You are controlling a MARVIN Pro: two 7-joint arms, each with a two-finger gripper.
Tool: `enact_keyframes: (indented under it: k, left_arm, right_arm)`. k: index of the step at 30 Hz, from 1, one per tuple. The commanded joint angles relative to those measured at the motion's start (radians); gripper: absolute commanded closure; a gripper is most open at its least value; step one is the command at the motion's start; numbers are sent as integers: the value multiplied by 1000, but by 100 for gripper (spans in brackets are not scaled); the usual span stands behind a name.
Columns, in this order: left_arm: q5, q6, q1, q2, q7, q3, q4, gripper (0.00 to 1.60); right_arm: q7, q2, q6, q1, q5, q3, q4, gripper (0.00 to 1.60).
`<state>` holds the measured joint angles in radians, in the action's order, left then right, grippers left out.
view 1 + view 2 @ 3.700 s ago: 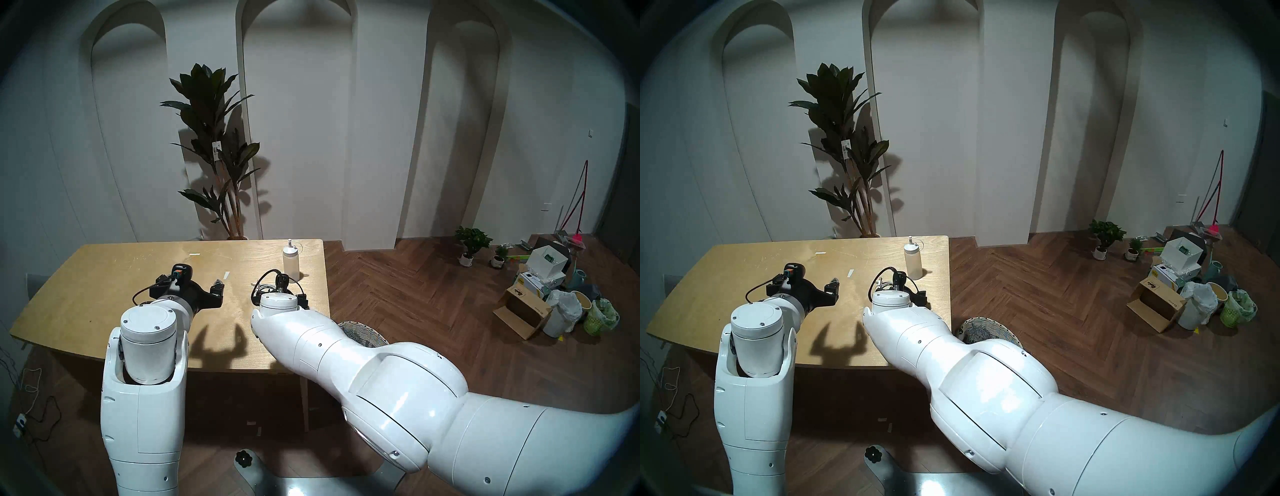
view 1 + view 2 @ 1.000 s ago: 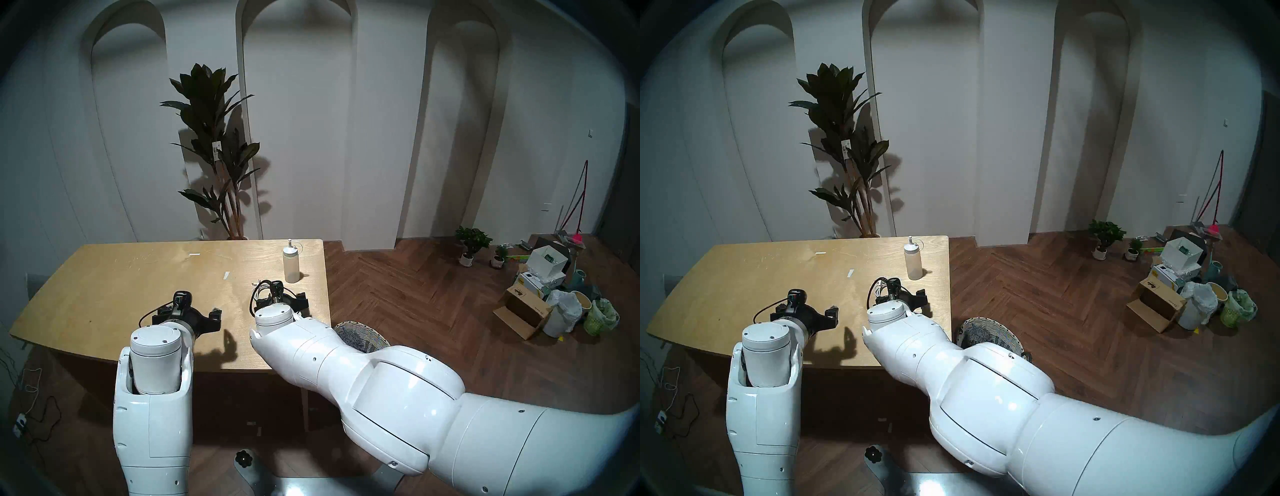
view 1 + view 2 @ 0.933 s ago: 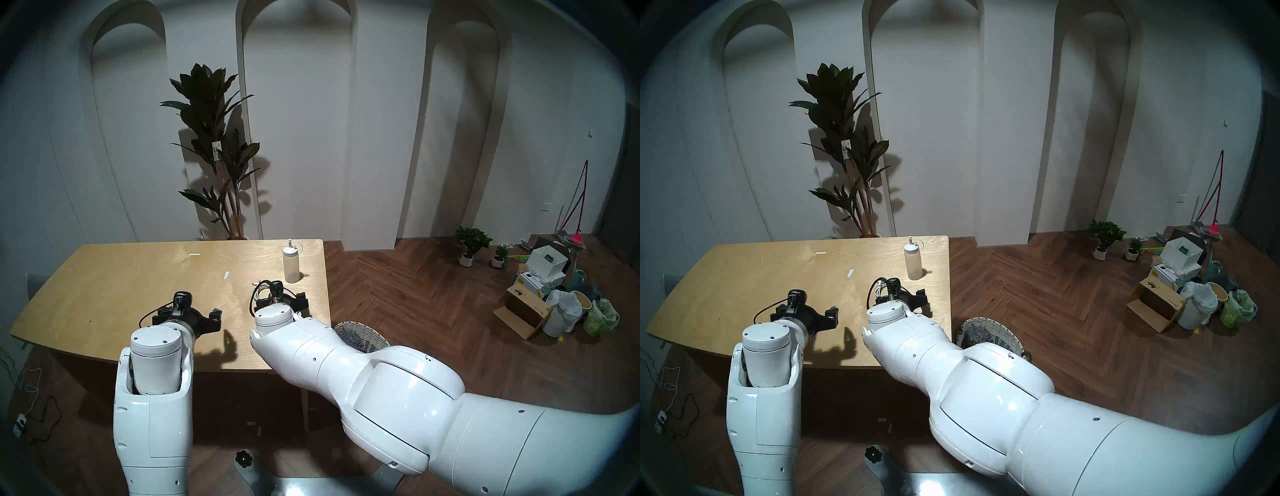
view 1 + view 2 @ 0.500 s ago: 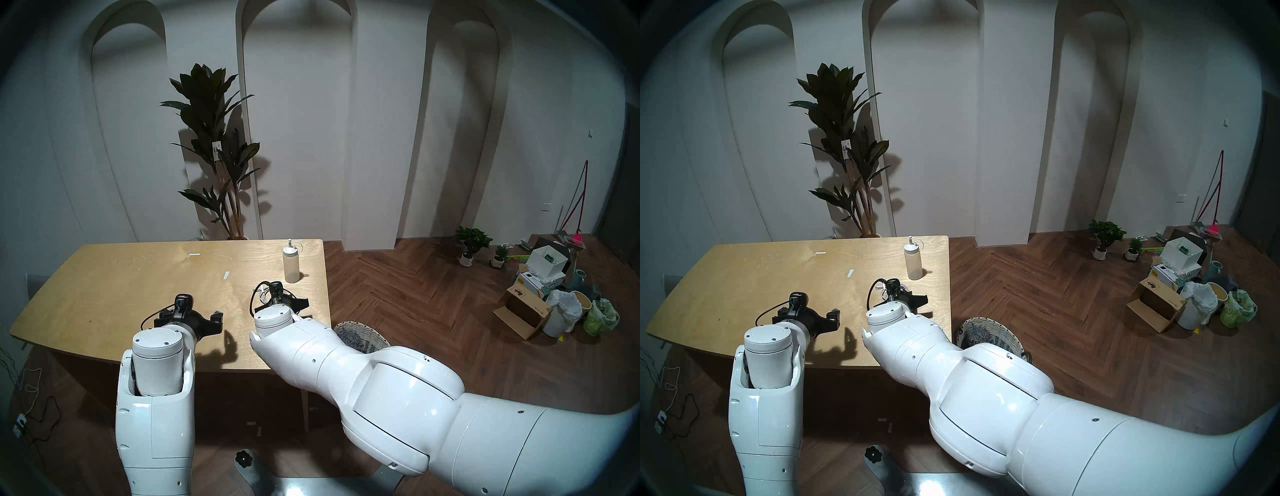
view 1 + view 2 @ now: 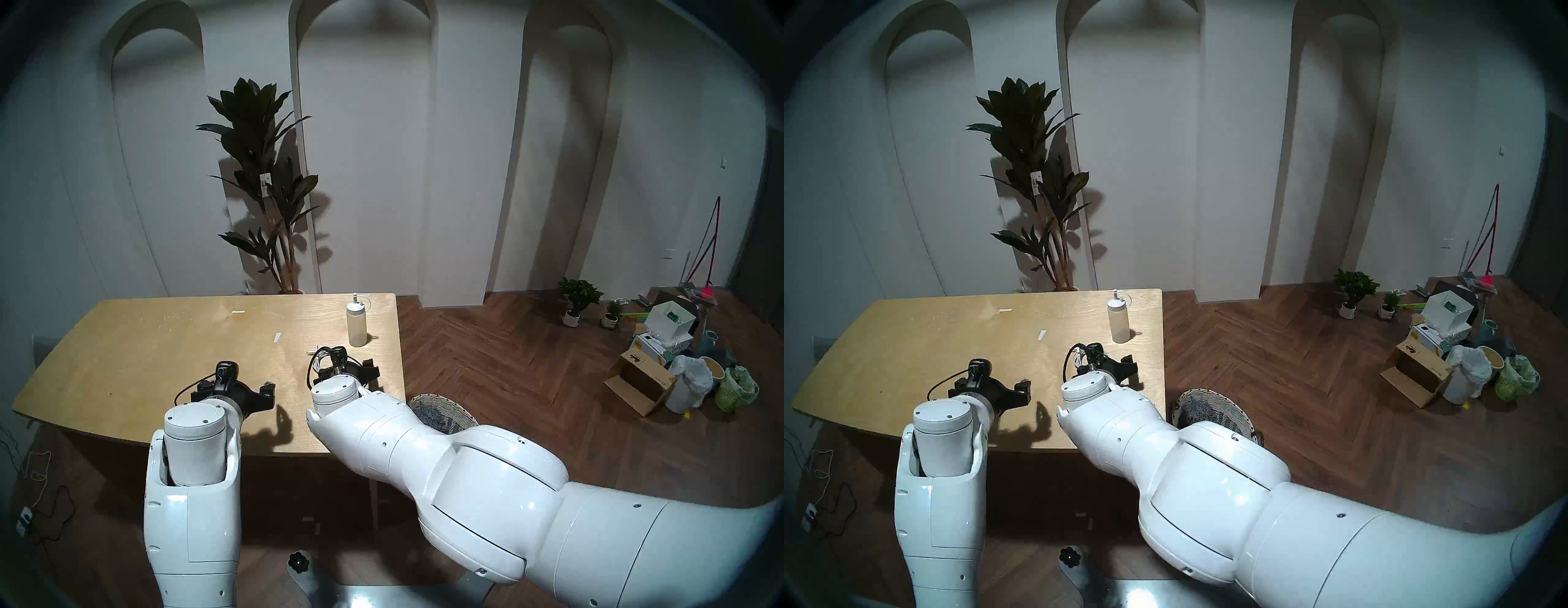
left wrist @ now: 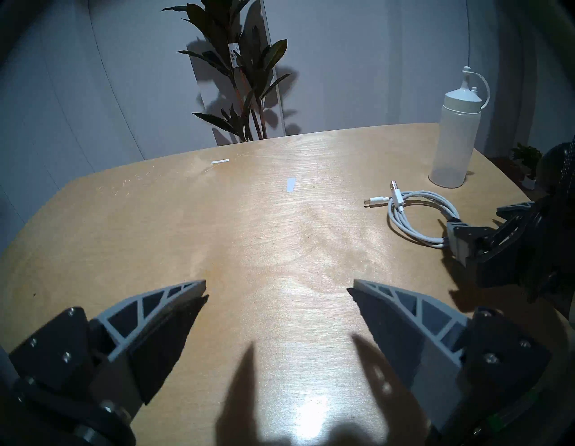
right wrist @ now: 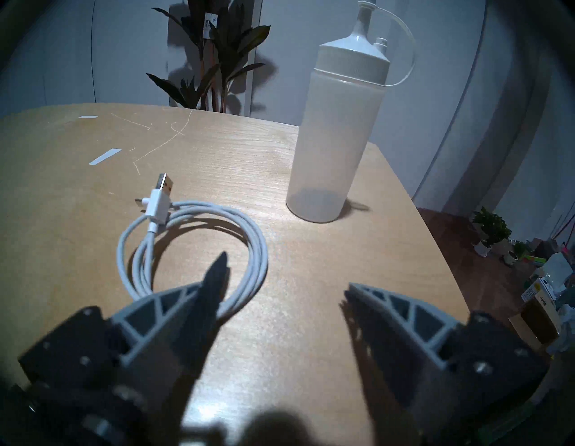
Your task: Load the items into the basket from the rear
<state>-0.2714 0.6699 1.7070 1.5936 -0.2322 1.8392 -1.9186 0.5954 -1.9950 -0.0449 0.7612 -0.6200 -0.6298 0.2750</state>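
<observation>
Head view, left to right: the left gripper (image 5: 237, 384) is seen parked over the bare table (image 5: 127, 339), jaws spread wide, nothing held. In the left wrist view that is confirmed, with only wood between the fingers (image 6: 174, 299).

Moving right, the cable (image 7: 193, 246) is found lying flat in a loose coil, plugs pointing away toward the far edge. The right gripper (image 7: 280, 299) is spread open and empty, set low over the table. Its left finger is seen lying across the near rim of the coil, while its right finger stands on bare wood to the right. So the coil sits ahead and to the left of the gap, not yet straddled; whether the finger touches the strands cannot be told. The right arm is clearly the nearer one, and a small shift left and forward is judged necessary before any closing.

Further right and back, the squeeze bottle (image 7: 336, 137) is standing upright near the far right corner, well apart from the cable.

Off the table's right edge, on the floor, the basket (image 5: 1225, 409) is partly hidden by the right arm. No water bottle can be made out; the basket's inside is mostly hidden.
</observation>
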Motion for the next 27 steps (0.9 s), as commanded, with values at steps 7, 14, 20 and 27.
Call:
enact_keyframes:
  k: [7, 14, 20, 27]
  left_arm:
    - [7, -8, -12, 5, -1, -10, -20, 0]
    - [11, -8, -12, 6, 0, -10, -21, 0]
    - [13, -8, -12, 5, 2, -6, -20, 0]
    - [16, -7, -10, 5, 3, -3, -16, 0]
  right_arm:
    - [4, -12, 2, -14, 1, 7, 7, 0]
    - [3, -12, 6, -19, -1, 8, 11, 0]
    - [2, -12, 8, -31, -3, 5, 17, 0]
    - [4, -12, 6, -45, -2, 6, 20, 0]
